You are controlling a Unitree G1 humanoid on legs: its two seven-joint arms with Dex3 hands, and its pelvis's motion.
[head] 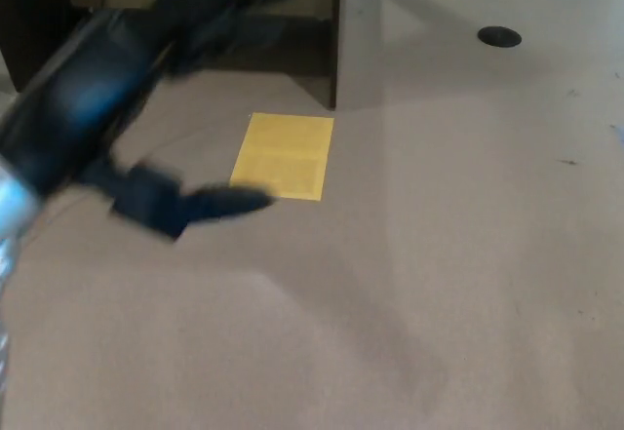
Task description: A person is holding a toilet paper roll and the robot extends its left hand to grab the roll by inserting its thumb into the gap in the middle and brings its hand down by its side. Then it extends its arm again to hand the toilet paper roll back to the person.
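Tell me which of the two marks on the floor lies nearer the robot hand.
The yellow rectangular patch, just right of the blurred left robot hand. The small dark round spot sits far off at upper right.

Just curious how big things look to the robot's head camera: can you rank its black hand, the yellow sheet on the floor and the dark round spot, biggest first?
1. Left hand, blurred and nearest the camera, so inflated.
2. Yellow sheet.
3. Dark round spot.

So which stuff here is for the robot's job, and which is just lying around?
For the job:
- blurred black left hand, fingers apart, holding nothing
- no toilet paper roll in view

Just lying about:
- flat yellow rectangular sheet on the floor
- small dark round floor disc
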